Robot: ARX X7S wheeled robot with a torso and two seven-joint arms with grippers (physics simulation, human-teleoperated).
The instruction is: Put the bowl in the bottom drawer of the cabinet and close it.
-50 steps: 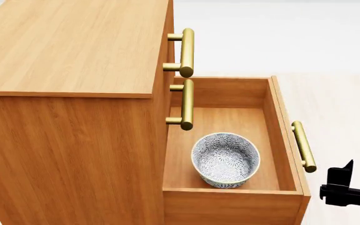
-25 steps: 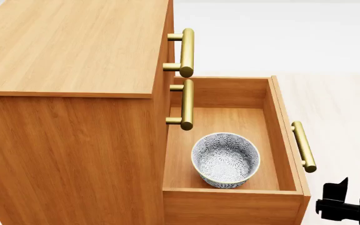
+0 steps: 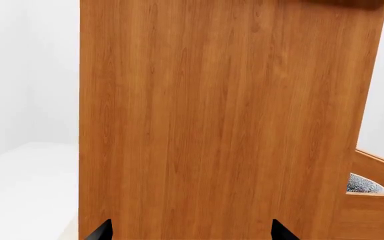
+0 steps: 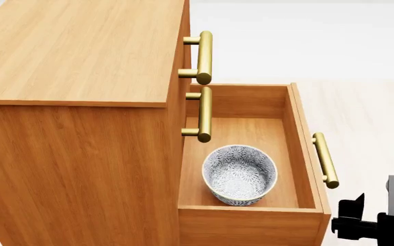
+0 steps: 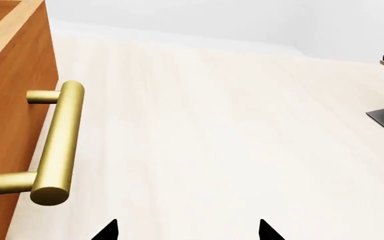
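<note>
While the bowl [image 4: 239, 175] sits inside the open bottom drawer [image 4: 250, 215] of the cabinet [image 4: 80, 128], I judge the rigid drawer will slide stiffly; its brass handle [image 4: 325, 160] is the hold. Both sets of jaws stand spread, empty.

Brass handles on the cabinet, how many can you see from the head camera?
3. The top handle and the middle handle sit on the shut upper drawers; the third handle is on the open bottom drawer front.
</note>
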